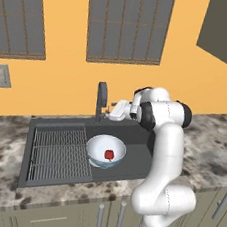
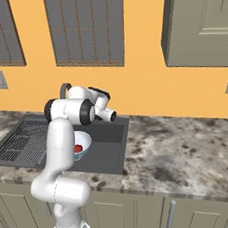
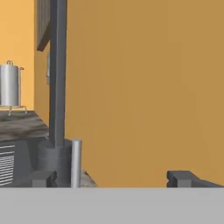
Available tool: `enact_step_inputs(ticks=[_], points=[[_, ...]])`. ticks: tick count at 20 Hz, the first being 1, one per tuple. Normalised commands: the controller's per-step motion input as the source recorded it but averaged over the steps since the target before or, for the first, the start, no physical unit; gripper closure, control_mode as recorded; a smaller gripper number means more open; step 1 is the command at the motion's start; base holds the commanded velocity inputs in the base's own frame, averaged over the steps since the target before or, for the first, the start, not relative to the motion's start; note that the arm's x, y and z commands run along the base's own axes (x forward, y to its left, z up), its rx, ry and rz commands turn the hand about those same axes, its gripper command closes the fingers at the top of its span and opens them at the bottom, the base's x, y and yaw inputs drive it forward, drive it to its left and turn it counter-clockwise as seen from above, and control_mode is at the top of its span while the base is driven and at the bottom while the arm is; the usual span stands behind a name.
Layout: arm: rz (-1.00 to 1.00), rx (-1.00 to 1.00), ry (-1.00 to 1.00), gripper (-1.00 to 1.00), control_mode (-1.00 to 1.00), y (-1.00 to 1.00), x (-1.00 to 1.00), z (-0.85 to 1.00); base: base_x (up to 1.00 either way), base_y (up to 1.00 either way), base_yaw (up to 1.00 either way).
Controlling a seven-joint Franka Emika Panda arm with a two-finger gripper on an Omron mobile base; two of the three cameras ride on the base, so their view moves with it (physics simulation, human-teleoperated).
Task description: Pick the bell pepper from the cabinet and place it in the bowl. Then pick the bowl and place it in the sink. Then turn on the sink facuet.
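The bowl [image 1: 105, 151] sits in the sink [image 1: 135, 156] beside the rack, with the pepper [image 1: 109, 155] inside it. The tool [image 1: 117, 111] hangs just beside the faucet [image 1: 101, 101], above the counter [image 1: 212, 143].

Orange wall [image 1: 63, 86] behind the run, two dark slatted windows [image 1: 127, 24] set in it, with a pale switch plate [image 1: 0, 75] at the left. Speckled grey-brown stone surface [image 2: 182, 153] runs wall to wall over olive-grey base cabinets [image 2: 184, 213] with short grey bar handles [image 2: 171, 214]. From the hand camera, a paper towel roll stands far off on the surface against the wall; lighting is flat and even.
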Motion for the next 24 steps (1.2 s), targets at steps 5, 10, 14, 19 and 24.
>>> enact_step_inputs(ticks=[5, 10, 14, 19, 24], points=[[0.0, 0.0, 0.05, -1.0, -1.0, 0.19, 0.18, 0.0, 0.0, 0.0, 0.0], [0.0, 0.01, 0.08, -1.0, -1.0, 0.21, 0.14, 0.0, 0.0, 0.0, 0.0], [0.0, 0.06, 0.07, 1.0, -1.0, 0.02, 0.22, 0.0, 0.0, 0.0, 0.0], [-0.02, 0.11, 0.07, 1.0, -1.0, -0.06, 0.13, 0.0, 0.0, 0.0, 0.0], [-0.13, 0.11, 0.04, 1.0, -1.0, -0.53, 0.03, -0.14, 0.0, 0.0, 0.0]])
